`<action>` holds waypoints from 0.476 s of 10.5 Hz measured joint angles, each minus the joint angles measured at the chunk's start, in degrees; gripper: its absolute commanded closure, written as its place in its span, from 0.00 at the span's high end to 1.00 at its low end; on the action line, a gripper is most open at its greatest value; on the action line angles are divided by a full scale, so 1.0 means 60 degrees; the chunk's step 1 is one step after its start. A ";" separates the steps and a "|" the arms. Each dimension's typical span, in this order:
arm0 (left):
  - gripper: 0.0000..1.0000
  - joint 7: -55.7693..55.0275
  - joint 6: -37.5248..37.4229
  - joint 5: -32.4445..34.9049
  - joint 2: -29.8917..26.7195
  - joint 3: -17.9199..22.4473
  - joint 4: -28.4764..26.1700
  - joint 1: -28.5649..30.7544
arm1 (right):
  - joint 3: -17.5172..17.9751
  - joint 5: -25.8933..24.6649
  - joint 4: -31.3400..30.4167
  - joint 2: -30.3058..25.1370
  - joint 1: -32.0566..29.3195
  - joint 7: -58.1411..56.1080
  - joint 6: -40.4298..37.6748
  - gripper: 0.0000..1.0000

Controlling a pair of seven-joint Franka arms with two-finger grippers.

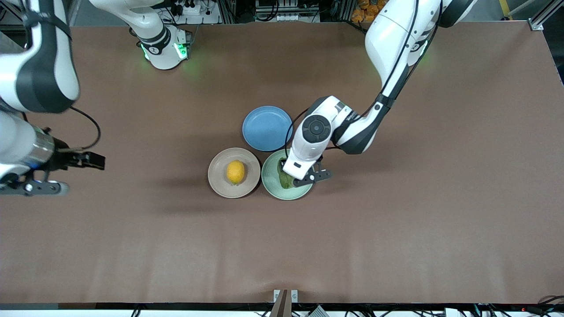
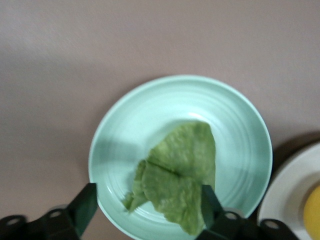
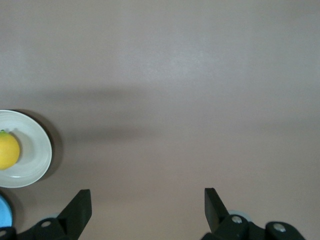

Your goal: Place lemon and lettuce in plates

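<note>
The lemon (image 1: 235, 171) lies in the beige-pink plate (image 1: 218, 174). The lettuce (image 1: 285, 179) lies in the mint green plate (image 1: 271, 176) beside it, toward the left arm's end. My left gripper (image 1: 296, 181) hangs low over the mint plate, open. In the left wrist view its fingers (image 2: 210, 207) stand wide apart on either side of the lettuce (image 2: 182, 170), which rests flat on the mint plate (image 2: 150, 125). My right gripper (image 1: 48, 187) moves open and empty over bare table at the right arm's end. The right wrist view (image 3: 145, 210) shows the lemon (image 3: 7, 150) off to one side.
An empty blue plate (image 1: 267, 127) sits just farther from the front camera than the two plates, touching distance from both. The left arm's hand reaches over the mint plate's edge. The brown table (image 1: 396, 229) spreads around the plates.
</note>
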 measured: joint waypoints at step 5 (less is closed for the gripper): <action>1.00 0.0154 -0.0416 0.0411 -0.0576 0.0088 0.0158 0.1346 | -0.0083 0.0003 0.0004 -0.1016 -0.0217 0.0002 -0.1145 1.00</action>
